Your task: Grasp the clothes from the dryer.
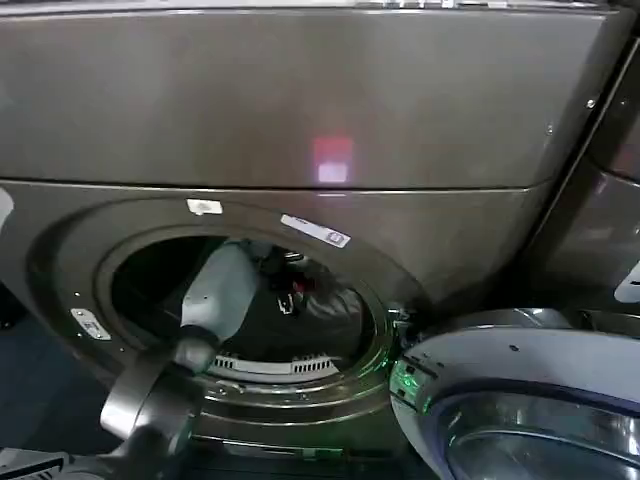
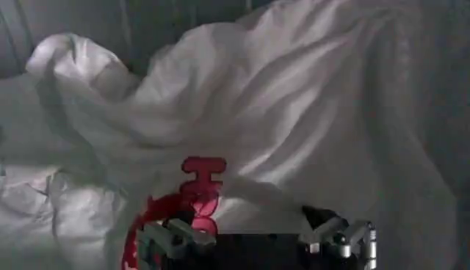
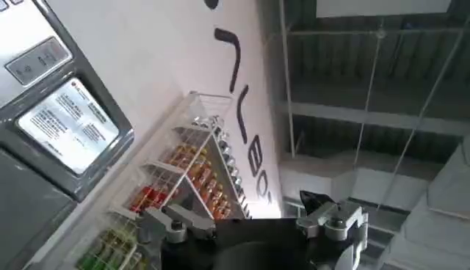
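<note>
Left arm (image 1: 215,300) goes in through the dryer (image 1: 300,110) porthole from about 7 o'clock, forearm angled up toward 1 o'clock, its far end inside the drum. Drum is dark in the head view; the left gripper itself is hard to pick out there.

Clothes (image 2: 294,103) lie inside the drum. In the head view they read as a pale heap with a red spot (image 1: 288,298) near the middle of the opening, just beyond the arm's end. In the left wrist view the white fabric sits in big folds directly ahead, with the red patch (image 2: 200,183) just ahead of the gripper.

Left gripper (image 2: 257,238): fingers spread apart, one each side, nothing between them. The left finger (image 2: 172,238) sits just beside the red patch; probably brushing the fabric, but contact is hard to confirm at that angle. Right finger (image 2: 345,238) is over plain white cloth.

Dryer door (image 1: 520,410) hangs swung out at 4 o'clock of the porthole, glass facing the head camera. White sticker (image 1: 315,230) on the rim at 12–1 o'clock, red light (image 1: 332,160) on the panel above.

Right gripper (image 3: 253,227): parked, pointed up at a wall and a shelf of bottles (image 3: 191,183), fingers apart, empty.
</note>
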Robot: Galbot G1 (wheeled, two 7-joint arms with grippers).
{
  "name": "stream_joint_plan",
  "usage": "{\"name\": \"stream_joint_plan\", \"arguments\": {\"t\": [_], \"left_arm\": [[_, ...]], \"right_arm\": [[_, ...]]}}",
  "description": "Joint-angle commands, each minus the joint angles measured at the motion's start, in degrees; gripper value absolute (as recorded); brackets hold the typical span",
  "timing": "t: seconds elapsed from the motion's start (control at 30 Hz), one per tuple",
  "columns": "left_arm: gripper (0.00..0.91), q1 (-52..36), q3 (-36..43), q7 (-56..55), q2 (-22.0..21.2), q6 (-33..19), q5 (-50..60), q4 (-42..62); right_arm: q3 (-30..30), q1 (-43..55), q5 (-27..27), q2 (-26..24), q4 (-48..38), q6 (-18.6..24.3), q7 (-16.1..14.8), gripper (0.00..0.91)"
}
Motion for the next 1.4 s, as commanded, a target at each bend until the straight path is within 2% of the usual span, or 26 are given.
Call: {"name": "stream_joint_plan", "arguments": {"t": [0.03,0.1,0.23,0.63,0.8,0.83,0.87,0.93,0.97,1.0,1.4], "left_arm": [[0.865,0.2,1.0,-0.1,0.3,0.5,-0.1,1.0],[0.853,0.3,1.3,-0.1,0.5,0.6,0.1,0.8],[0.739,0.2,1.4,-0.1,0.6,1.0,0.1,0.6],[0.557,0.1,1.2,-0.1,0.7,1.3,-0.1,0.6],[0.41,0.2,1.2,-0.1,0.8,1.4,-0.2,0.4],[0.353,0.2,1.2,-0.1,0.8,1.4,-0.2,0.4],[0.341,0.2,1.2,-0.1,0.8,1.5,-0.2,0.3],[0.262,0.2,1.2,-0.1,0.9,1.6,-0.3,0.3],[0.182,0.1,1.2,-0.1,0.9,1.6,-0.2,0.3],[0.159,0.1,1.2,-0.1,1.0,1.5,-0.3,0.4],[0.125,-0.1,1.1,-0.2,1.0,1.7,-0.4,0.7]], "right_arm": [[-0.1,0.0,0.1,0.0,0.0,0.1,0.0,0.907],[0.0,0.0,0.1,0.0,0.0,0.1,0.0,0.907],[0.0,0.0,0.1,0.0,0.1,0.2,0.0,0.907],[0.0,0.0,0.1,0.1,0.2,0.3,-0.1,0.907],[0.0,0.0,0.1,0.1,0.1,0.4,-0.1,0.907],[-0.1,0.0,0.1,0.1,0.1,0.4,-0.1,0.907],[-0.1,0.0,0.1,0.1,0.1,0.4,-0.1,0.907],[-0.2,0.1,0.1,0.1,0.1,0.4,-0.1,0.907],[-0.3,0.1,0.1,0.1,0.2,0.4,-0.1,0.907],[-0.3,0.2,0.1,0.1,0.2,0.4,-0.1,0.907],[-0.5,0.3,0.1,0.1,0.3,0.4,-0.2,0.907]]}}
